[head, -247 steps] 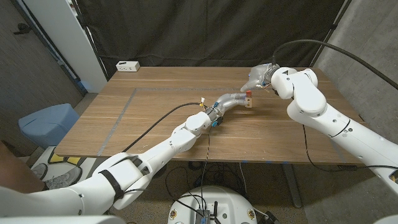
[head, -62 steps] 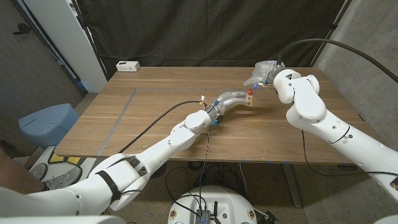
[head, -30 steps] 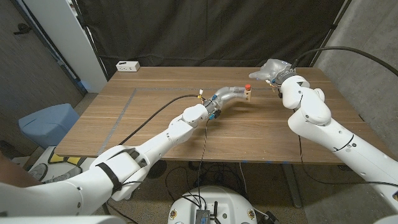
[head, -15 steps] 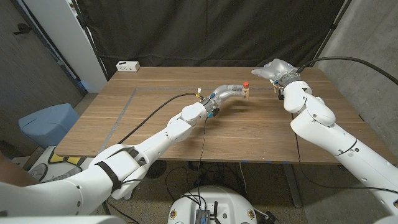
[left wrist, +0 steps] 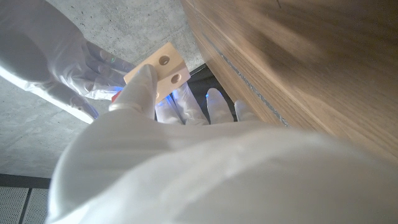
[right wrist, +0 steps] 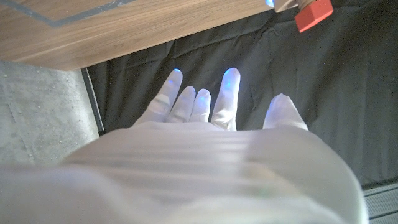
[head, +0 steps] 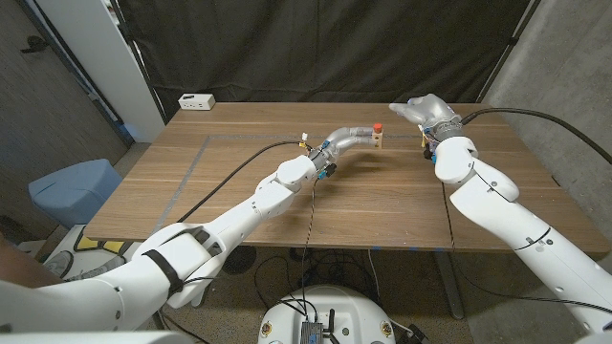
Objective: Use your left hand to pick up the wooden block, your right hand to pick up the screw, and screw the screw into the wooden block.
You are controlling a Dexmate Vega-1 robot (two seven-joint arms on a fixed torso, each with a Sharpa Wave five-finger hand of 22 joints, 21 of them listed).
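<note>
The left hand (head: 352, 139) grips the block (head: 380, 142) with the red-headed screw (head: 379, 127) seated in it, while the right hand (head: 424, 108) hangs spread and empty, so little seems left.

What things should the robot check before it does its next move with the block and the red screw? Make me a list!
1. Left hand holds the wooden block: ok. The left wrist view shows its fingers around the block.
2. Block is off the table: ok, it looks lifted.
3. Red-headed screw sits in the block: ok, it sticks up from the top.
4. Right hand is clear of the screw: ok, it is open and apart from it.
5. Screw is turned all the way in: cannot tell.
6. Block's other holes free: ok, two empty holes show in the left wrist view.
</note>
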